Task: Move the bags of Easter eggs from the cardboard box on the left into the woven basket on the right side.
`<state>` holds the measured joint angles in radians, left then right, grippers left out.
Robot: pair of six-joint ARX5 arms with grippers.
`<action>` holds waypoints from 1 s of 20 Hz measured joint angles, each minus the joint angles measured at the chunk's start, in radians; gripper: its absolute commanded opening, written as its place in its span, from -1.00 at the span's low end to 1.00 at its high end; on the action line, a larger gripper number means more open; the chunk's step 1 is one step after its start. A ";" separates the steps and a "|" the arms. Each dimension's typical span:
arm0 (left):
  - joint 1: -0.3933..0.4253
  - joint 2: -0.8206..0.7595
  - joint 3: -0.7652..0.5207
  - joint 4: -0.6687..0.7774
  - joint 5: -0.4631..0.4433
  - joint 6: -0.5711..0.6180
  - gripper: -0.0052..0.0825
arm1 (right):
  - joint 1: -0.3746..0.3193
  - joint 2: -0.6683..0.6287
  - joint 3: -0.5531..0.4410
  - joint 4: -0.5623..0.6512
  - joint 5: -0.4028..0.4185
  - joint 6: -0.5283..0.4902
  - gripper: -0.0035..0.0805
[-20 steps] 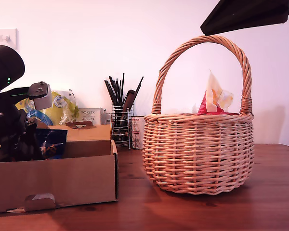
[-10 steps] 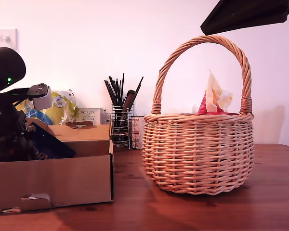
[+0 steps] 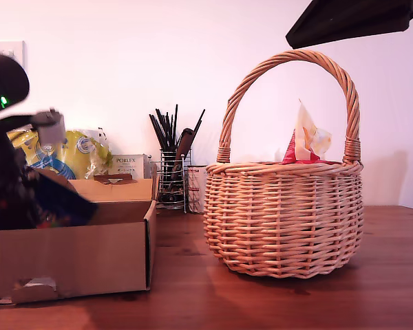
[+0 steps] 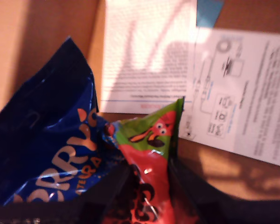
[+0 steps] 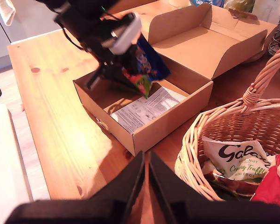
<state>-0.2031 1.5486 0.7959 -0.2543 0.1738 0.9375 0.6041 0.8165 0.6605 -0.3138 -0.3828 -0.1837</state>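
The desk (image 5: 46,107) carries the basket (image 3: 286,216) at the exterior view's right, with a white Galaxy bag (image 5: 235,158) and red bags inside, and the box (image 5: 149,128) near its other end. Over the box, my first gripper (image 4: 147,186) pinches a blue bag (image 4: 51,149) and a red-green bag (image 4: 149,154) together, above the paper sheets (image 4: 196,79) on the floor. My second gripper (image 5: 146,179), jaws nearly together and empty, hovers between box and basket.

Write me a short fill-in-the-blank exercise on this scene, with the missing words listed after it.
1. My first gripper holds a dark blue bag and a ____ and green bag over the box.
2. The white bag printed Galaxy lies in the ____.
3. On the box floor lie printed ____.
4. My second gripper is ____ and holds nothing.

Missing words: red; basket; papers; shut
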 measured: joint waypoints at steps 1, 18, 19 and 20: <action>0.000 -0.023 0.000 0.000 0.000 0.000 -0.56 | 0.000 0.000 0.000 0.000 0.000 0.000 -0.95; -0.280 -0.335 -0.001 0.024 0.103 -0.132 -0.56 | 0.000 0.000 0.000 -0.054 0.114 0.000 -0.95; -0.322 -0.352 -0.001 0.061 0.127 -0.159 -0.56 | 0.000 -0.001 0.000 -0.063 0.124 0.000 -0.95; -0.356 -0.359 -0.001 0.101 0.151 -0.163 -0.56 | 0.000 -0.002 0.000 -0.065 0.130 0.000 -0.95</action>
<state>-0.5591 1.1896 0.7952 -0.1535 0.3252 0.7746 0.6041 0.8143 0.6605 -0.3790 -0.2523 -0.1837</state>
